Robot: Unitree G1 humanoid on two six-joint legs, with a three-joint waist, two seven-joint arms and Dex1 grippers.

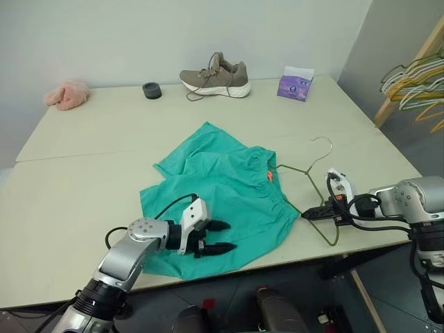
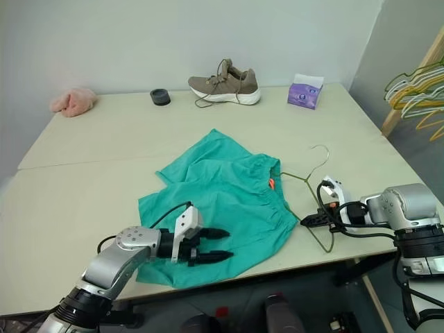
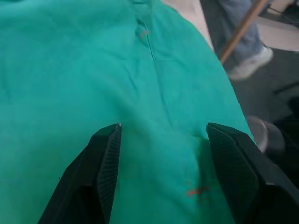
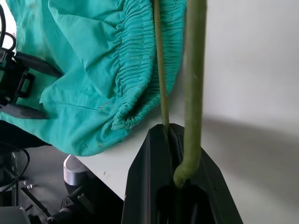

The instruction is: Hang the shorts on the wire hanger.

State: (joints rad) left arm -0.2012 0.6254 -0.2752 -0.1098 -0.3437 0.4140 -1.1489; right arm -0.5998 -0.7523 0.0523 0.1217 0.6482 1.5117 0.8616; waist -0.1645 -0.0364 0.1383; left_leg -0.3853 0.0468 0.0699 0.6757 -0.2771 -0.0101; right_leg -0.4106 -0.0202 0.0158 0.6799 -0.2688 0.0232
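The teal-green shorts (image 1: 218,194) lie spread on the table, gathered waistband toward the right, a small orange-red tag (image 1: 269,175) at the band. The thin olive-grey wire hanger (image 1: 310,182) lies just right of them, hook pointing away from me. My right gripper (image 1: 312,213) is shut on the hanger's near corner; the right wrist view shows the wire (image 4: 192,93) clamped between the jaws beside the waistband (image 4: 140,70). My left gripper (image 1: 218,237) stands open low over the shorts' near edge, its fingers (image 3: 105,163) wide apart over the fabric (image 3: 70,84).
At the table's far edge stand a grey shoe (image 1: 216,76), a purple tissue pack (image 1: 295,84), a small dark round object (image 1: 152,90) and a pink fluffy cloth (image 1: 67,95). Bunched coloured hangers (image 1: 416,83) hang on a wooden rack at the right. The table's front edge (image 1: 291,253) is close.
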